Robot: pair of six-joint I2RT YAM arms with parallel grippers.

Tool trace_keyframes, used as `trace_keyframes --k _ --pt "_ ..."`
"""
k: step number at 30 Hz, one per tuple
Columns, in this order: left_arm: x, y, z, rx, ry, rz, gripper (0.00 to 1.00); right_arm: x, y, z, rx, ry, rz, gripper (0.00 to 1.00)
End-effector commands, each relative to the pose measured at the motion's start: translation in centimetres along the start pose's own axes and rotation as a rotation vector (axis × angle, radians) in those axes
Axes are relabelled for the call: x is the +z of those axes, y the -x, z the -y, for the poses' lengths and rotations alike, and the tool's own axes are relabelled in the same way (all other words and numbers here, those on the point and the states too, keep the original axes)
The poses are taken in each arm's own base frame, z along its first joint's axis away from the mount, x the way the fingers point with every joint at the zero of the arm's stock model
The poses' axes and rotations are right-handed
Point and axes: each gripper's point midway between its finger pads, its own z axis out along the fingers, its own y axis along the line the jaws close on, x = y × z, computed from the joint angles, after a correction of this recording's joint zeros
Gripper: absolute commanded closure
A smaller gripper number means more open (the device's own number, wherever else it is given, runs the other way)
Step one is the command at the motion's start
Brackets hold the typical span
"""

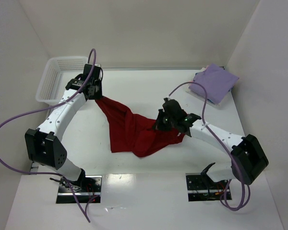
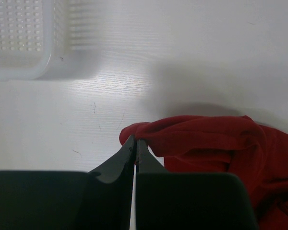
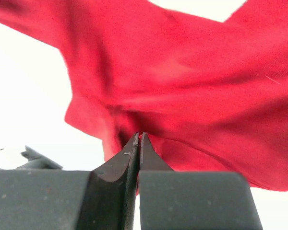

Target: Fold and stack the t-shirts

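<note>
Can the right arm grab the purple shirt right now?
Probably not yet. The right gripper is shut on the dark red t-shirt, so it is busy; nothing else seems to block the lavender t-shirt.

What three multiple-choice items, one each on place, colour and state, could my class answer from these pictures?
1. The white basket sits: A) at the far left B) at the far right C) between the arm bases.
2. The unfolded t-shirt is: A) lavender B) dark red C) green.
3. The left end effector is: A) wide open B) shut on the shirt's edge C) out of view.
Key: A, it shows upper left in the overhead view; B, both wrist views show red cloth; B, it pinches the red hem.
</note>
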Motion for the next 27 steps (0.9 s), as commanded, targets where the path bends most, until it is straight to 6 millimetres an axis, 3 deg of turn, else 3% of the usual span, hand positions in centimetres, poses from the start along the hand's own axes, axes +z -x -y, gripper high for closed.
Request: trace_keyframes --k 1,6,10,11,12,14,17,21,22,23,25,26,27 --pt "-0.6 1.0 0.2 0.002 -0.024 0.047 1.00 -3.6 4.5 -9.5 -0.074 0.345 0.101 1.00" --pt "-0.1 0.4 0.2 0.007 -0.019 0.030 1.00 -1.9 2.1 -14.1 -0.156 0.445 0.008 1.00" --pt "-0.1 0.4 0.2 0.007 -0.019 0.030 1.00 -1.0 -1.3 -15.8 -0.225 0.471 -0.073 1.00" --pt "-0.1 0.4 0.2 0.007 -0.019 0.030 1.00 -0.5 -1.9 -15.7 -0.229 0.460 -0.084 0.87" --pt "0.2 0.3 0.2 0.009 -0.017 0.020 1.00 -0.5 -1.9 -15.7 -0.229 0.460 -0.084 0.87" --pt "0.2 0.2 0.2 0.009 -0.017 0.020 1.00 0.7 -2.3 -13.6 -0.237 0.367 -0.089 0.57" --pt "0.2 0.2 0.2 0.009 -0.017 0.020 1.00 0.4 -0.7 -11.4 -0.235 0.237 -0.004 0.45" --pt "0.5 0.0 0.4 0.012 -0.024 0.009 1.00 -1.6 2.2 -9.0 -0.192 0.160 0.091 0.24" --pt "0.5 0.0 0.4 0.012 -0.024 0.009 1.00 -2.5 3.3 -8.5 -0.180 0.139 0.141 0.22" --pt "0.5 0.0 0.4 0.012 -0.024 0.009 1.00 -2.6 3.5 -6.9 -0.159 0.088 0.159 0.22" --pt "0.5 0.0 0.4 0.012 -0.024 0.009 1.00 -3.7 3.9 -6.1 -0.147 0.078 0.181 0.22" --pt "0.5 0.0 0.4 0.012 -0.024 0.009 1.00 -3.6 3.8 -4.6 -0.123 0.037 0.178 0.24" --pt "0.5 0.0 0.4 0.012 -0.024 0.009 1.00 -4.0 3.7 -4.5 -0.123 0.042 0.183 0.32"
